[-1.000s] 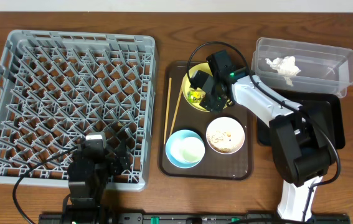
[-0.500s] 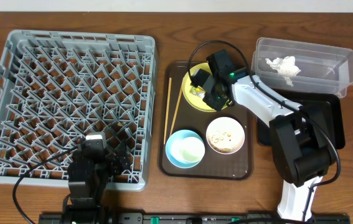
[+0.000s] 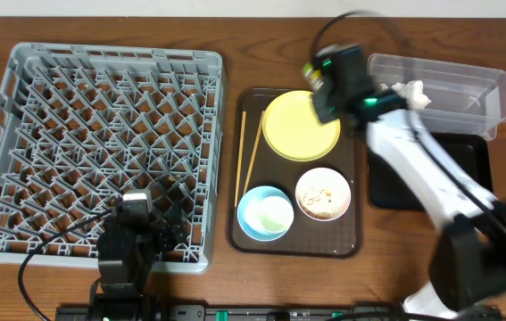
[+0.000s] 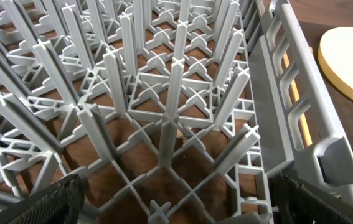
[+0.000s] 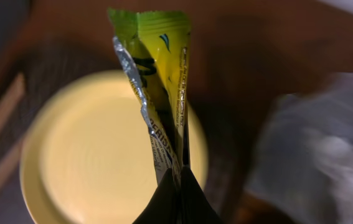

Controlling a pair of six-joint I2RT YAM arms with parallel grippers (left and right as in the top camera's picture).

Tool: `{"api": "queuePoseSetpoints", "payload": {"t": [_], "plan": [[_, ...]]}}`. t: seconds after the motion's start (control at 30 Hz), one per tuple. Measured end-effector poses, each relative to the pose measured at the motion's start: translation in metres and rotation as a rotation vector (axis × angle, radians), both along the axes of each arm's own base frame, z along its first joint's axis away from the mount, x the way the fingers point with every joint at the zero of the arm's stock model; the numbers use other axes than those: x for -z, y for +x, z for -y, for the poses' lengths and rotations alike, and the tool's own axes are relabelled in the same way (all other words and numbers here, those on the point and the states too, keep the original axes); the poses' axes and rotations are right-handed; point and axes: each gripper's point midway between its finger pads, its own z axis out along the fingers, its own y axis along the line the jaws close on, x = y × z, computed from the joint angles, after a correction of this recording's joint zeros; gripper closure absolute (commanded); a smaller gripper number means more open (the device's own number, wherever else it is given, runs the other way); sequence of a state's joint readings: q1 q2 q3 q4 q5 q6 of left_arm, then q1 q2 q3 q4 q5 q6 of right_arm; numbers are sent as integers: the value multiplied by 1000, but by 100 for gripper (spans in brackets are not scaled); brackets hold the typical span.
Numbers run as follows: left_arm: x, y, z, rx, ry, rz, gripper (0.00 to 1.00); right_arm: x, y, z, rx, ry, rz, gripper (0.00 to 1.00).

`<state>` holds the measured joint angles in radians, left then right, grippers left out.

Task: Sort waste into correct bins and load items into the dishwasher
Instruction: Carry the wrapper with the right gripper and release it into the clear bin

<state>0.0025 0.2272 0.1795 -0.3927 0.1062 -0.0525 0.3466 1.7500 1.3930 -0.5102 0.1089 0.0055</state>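
My right gripper [image 3: 321, 78] hangs above the brown tray's far right corner, between the yellow plate [image 3: 300, 125] and the clear tub [image 3: 467, 76]. In the right wrist view it [image 5: 179, 180] is shut on the green-and-yellow snack wrapper [image 5: 157, 81], which sticks up over the bare plate [image 5: 83, 162]. A crumpled tissue [image 3: 406, 93] lies in the tub. The black tray [image 3: 471, 152] sits in front of it, partly under my arm. My left gripper [image 4: 176, 208] stands open over the near right corner of the grey dish rack [image 3: 101, 134], holding nothing.
On the brown serving tray [image 3: 244, 236] lie chopsticks [image 3: 251, 160], a light blue bowl [image 3: 265, 214] and a cream bowl [image 3: 323, 193] with food scraps in it. The rack [image 4: 164, 112] holds no dishes.
My right gripper shut on the wrapper lying on the plate, then lifted it up and right toward the clear tub. The plate is now bare. The left arm has not moved.
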Motion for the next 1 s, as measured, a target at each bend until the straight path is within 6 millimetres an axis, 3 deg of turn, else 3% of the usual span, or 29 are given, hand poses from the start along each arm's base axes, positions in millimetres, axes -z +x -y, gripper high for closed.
{"api": "queuePoseSetpoints", "payload": {"t": [0.13, 0.27, 0.37, 0.6, 0.8, 0.93, 1.0], "plan": [[0, 0, 0, 0, 0, 0, 1, -44, 12, 58, 314, 183, 79, 98], [0, 0, 0, 0, 0, 0, 1, -39, 12, 120, 648, 336, 56, 99], [0, 0, 0, 0, 0, 0, 1, -30, 6, 147, 840, 419, 32, 98], [0, 0, 0, 0, 0, 0, 1, -20, -6, 181, 1151, 571, 18, 98], [0, 0, 0, 0, 0, 0, 1, -6, -4, 190, 1268, 622, 14, 98], [0, 0, 0, 0, 0, 0, 1, 12, 0, 190, 1309, 626, -11, 83], [0, 0, 0, 0, 0, 0, 1, 15, 5, 190, 1309, 639, 0, 65]]}}
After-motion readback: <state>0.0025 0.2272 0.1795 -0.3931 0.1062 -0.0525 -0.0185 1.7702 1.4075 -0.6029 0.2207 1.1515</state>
